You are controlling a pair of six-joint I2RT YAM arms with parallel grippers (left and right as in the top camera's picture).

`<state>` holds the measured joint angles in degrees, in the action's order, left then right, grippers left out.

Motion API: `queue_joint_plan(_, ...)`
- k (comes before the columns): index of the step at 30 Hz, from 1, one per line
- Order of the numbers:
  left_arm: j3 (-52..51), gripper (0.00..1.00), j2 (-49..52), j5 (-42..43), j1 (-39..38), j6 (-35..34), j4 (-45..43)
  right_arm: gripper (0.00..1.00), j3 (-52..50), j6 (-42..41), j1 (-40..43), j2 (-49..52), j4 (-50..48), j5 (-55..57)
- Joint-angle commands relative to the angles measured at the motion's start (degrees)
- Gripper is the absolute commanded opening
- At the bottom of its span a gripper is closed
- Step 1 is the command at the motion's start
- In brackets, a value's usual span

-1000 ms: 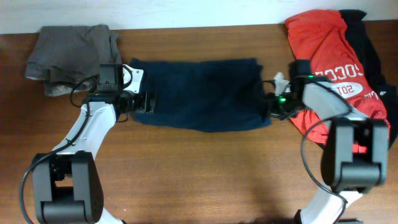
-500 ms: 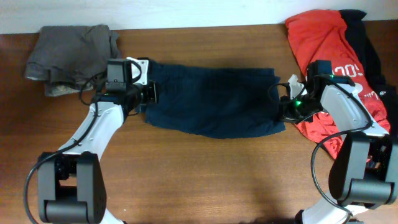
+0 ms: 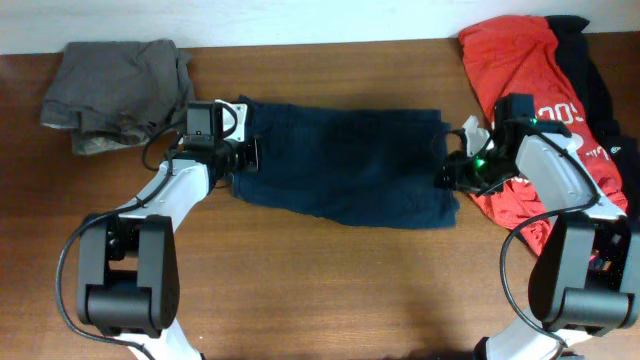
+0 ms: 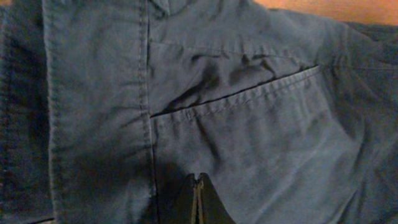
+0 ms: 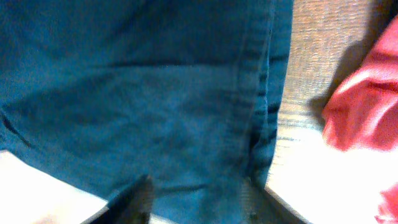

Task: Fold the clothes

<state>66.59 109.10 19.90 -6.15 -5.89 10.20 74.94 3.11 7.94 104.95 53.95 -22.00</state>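
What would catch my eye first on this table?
Most likely the dark navy shorts, spread flat across the middle of the wooden table, with the left gripper and the right gripper at either end. Next comes the bright red jersey with white lettering at the back right corner, then a crumpled grey-brown garment at the back left.
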Motion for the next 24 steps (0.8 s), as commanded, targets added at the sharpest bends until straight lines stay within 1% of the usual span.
queue_joint_plan(1, 0.2, 0.01, 0.2, -0.2, 0.2, -0.1, -0.4, 0.59, 5.9, 0.0, -0.4, -1.4, -0.5, -0.5)
queue_joint_plan(4, 0.3, 0.01, 0.2, -0.2, 0.2, -0.1, -0.3, 0.60, 8.7, 0.0, -0.5, -1.4, -2.6, -0.5)
queue_joint_plan(6, 0.6, 0.01, 0.0, -0.2, 0.4, -0.2, 0.0, 0.51, 9.0, 0.0, -0.7, -1.4, -4.2, -0.5)
queue_joint_plan(7, 1.0, 0.01, -0.1, -0.1, 0.6, -0.2, 0.6, 0.37, 8.9, 0.1, -0.8, -1.2, -4.7, -0.4)
queue_joint_plan(8, 1.5, 0.01, -0.2, -0.1, 0.8, -0.2, 1.4, 0.25, 8.9, 0.0, -1.0, -0.8, -4.8, -0.3)
queue_joint_plan(9, 2.5, 0.01, -0.4, -0.1, 1.1, -0.2, 2.7, 0.10, 8.9, 0.1, -1.2, -0.2, -4.9, -0.3)
queue_joint_plan(10, 3.6, 0.01, -0.5, 0.3, 1.5, -0.1, 4.2, 0.04, 8.9, 0.0, -1.5, 0.6, -4.9, -0.3)
queue_joint_plan(14, 9.3, 0.01, -0.7, 1.4, 3.3, 0.0, 11.2, 0.04, 8.9, 0.0, -2.3, 4.3, -5.1, -0.3)
queue_joint_plan(16, 11.5, 0.01, -0.7, 1.4, 3.9, 1.5, 13.6, 0.04, 8.9, -0.1, -2.7, 5.9, -5.6, -0.3)
queue_joint_plan(18, 13.2, 0.01, -0.7, 1.3, 4.4, 3.0, 14.8, 0.04, 8.9, -0.1, -3.1, 7.3, -6.3, -0.3)
queue_joint_plan(22, 14.5, 0.01, -0.7, 1.4, 5.2, 3.2, 15.2, 0.04, 8.9, -0.4, -3.1, 9.7, -7.7, 0.1)
queue_joint_plan(23, 14.5, 0.02, -0.7, 1.4, 5.5, 3.2, 15.2, 0.04, 8.9, -0.4, -3.0, 10.2, -8.0, 0.2)
queue_joint_plan(24, 14.5, 0.10, -0.7, 1.5, 5.6, 3.7, 15.2, 0.04, 8.9, -0.4, -3.1, 10.8, -8.4, 0.2)
